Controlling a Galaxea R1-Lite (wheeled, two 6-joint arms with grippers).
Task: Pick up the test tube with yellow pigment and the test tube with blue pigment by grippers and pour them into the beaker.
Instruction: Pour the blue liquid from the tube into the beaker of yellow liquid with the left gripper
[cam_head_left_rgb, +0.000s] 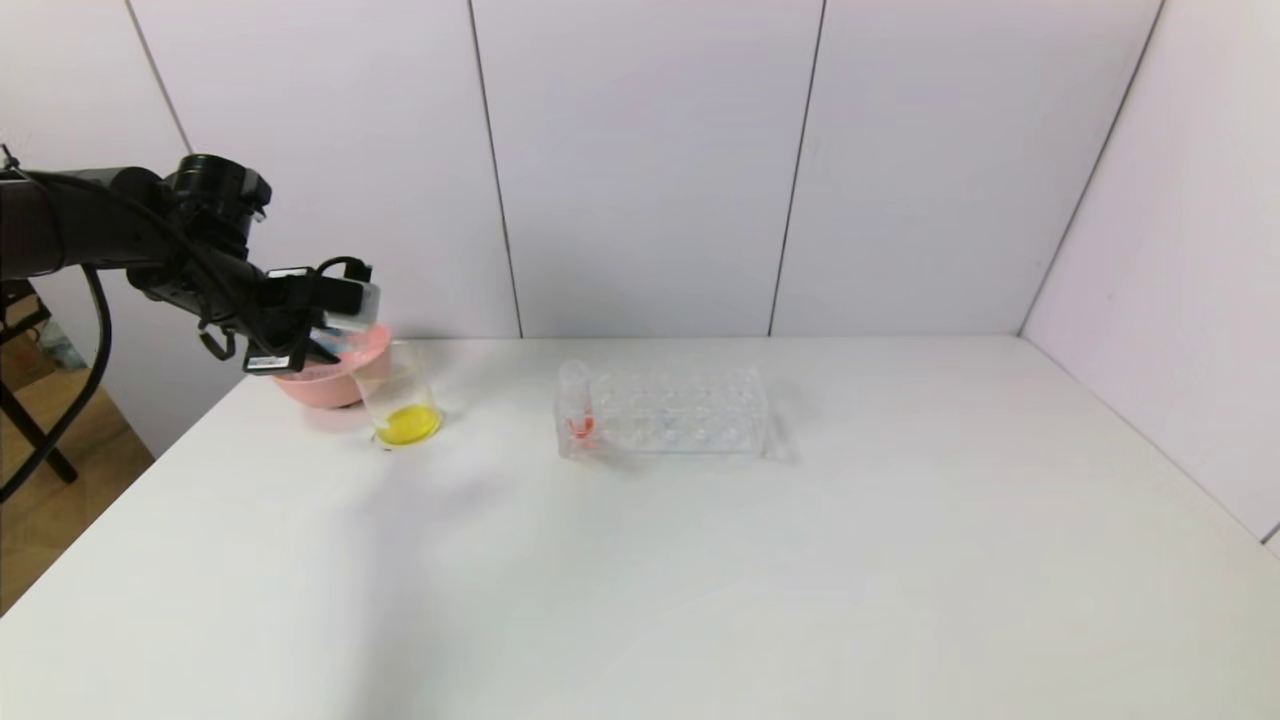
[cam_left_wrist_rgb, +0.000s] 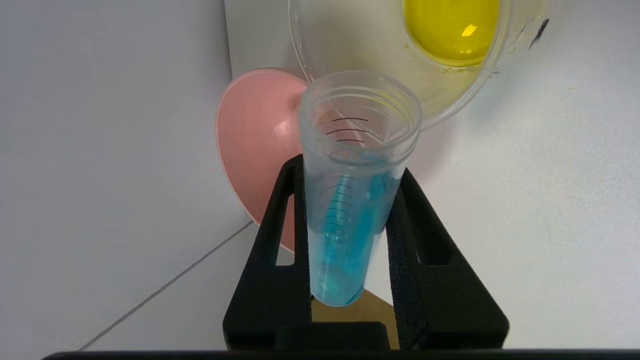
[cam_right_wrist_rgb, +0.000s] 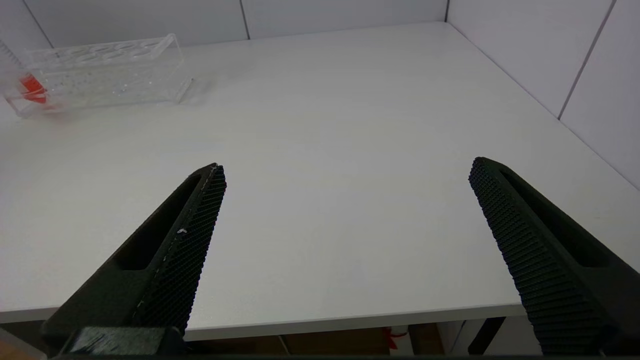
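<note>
L gripper (cam_left_wrist_rgb: 347, 200) clamped on test tube with blue pigment (cam_left_wrist_rgb: 350, 210), tipped w/ mouth just beside beaker (cam_head_left_rgb: 400, 400) rim; beaker holds yellow liquid, stands by pink bowl (cam_head_left_rgb: 325, 380). R gripper (cam_right_wrist_rgb: 347, 200) fingers wide apart, holding nothing, near table (cam_right_wrist_rgb: 325, 150) edge.

A white table (cam_head_left_rgb: 700, 560) holds a pink bowl (cam_head_left_rgb: 318, 385), a beaker (cam_head_left_rgb: 400, 400) and a clear rack (cam_head_left_rgb: 680, 412).

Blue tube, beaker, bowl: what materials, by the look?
Clear blue-pigment test tube, held in the left pincer: likely plastic, with a threaded rim and printed graduations. Clear beaker with yellow liquid: glossy, scuffed, probably plastic. Pink bowl: opaque matte plastic, seemingly.
</note>
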